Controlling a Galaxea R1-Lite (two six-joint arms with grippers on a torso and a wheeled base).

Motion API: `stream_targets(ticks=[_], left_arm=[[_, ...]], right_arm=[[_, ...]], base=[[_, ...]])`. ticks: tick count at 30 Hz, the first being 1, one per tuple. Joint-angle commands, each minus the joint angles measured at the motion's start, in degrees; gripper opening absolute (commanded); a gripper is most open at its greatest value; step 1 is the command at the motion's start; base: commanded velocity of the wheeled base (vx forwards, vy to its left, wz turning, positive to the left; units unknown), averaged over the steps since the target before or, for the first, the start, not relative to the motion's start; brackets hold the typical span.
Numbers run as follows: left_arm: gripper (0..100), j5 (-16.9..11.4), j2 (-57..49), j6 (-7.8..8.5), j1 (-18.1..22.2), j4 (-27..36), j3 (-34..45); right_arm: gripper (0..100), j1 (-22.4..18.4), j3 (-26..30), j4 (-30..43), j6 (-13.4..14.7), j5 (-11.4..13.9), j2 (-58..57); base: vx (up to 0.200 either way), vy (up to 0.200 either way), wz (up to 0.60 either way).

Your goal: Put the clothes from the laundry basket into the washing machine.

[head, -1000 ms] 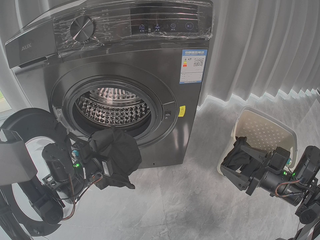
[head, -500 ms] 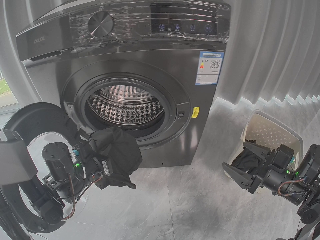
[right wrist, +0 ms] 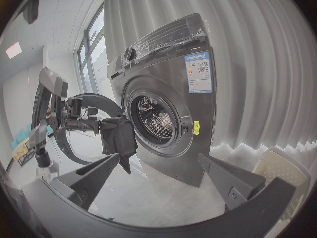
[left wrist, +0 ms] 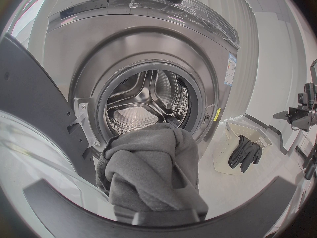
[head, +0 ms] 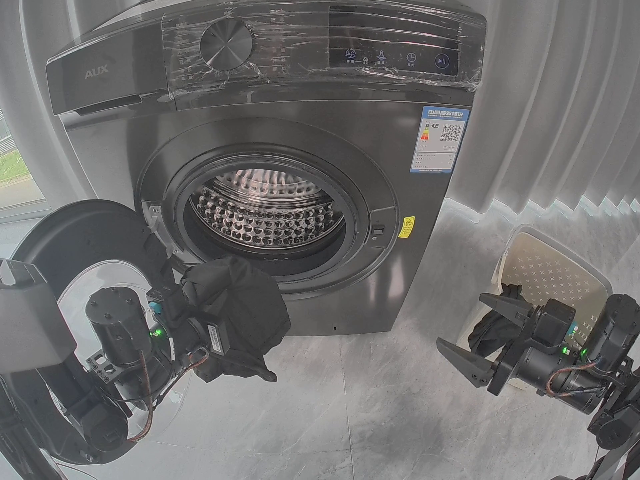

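A grey front-loading washing machine [head: 280, 121] stands with its round door [head: 87, 248] swung open to the left and its steel drum [head: 267, 215] bare. My left gripper [head: 200, 331] is shut on a bundled black garment [head: 240, 308], held just below and in front of the drum opening [left wrist: 148, 99]; the garment [left wrist: 152, 176] hides the fingers. To the right, a cream laundry basket [head: 553, 268] sits on the floor with dark clothes [head: 497, 321] draped over its near rim. My right gripper [head: 483, 335] hangs open in front of the basket, holding nothing.
White curtains [head: 553, 88] hang behind the machine and the basket. Grey marble-patterned floor [head: 373, 408] lies open between the machine and the basket. The open door's glass [left wrist: 39, 149] is close beside the left arm.
The head camera has shifted, so the machine and basket sit further right and the basket lower in the picture. Both arms keep their poses; the left gripper still holds the black garment.
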Motion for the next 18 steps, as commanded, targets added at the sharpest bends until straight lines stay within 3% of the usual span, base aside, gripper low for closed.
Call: stream_targets(ticks=[1,7,18], left_arm=[[0,0.0,0.2,0.11,-0.3,0.0,-0.3],[0,0.5,1.1,0.11,-0.7,0.0,-1.2],[0,1.6,1.8,0.11,-2.2,0.0,-1.2]], right_arm=[[100,0.7,1.4,0.0,-1.6,0.0,1.6],[100,0.8,2.5,0.0,-2.1,0.0,1.6],[100,0.9,3.1,0.0,-2.2,0.0,1.7]], base=[[0.200,0.000,0.00],[0.200,0.000,0.00],[0.000,0.000,0.00]])
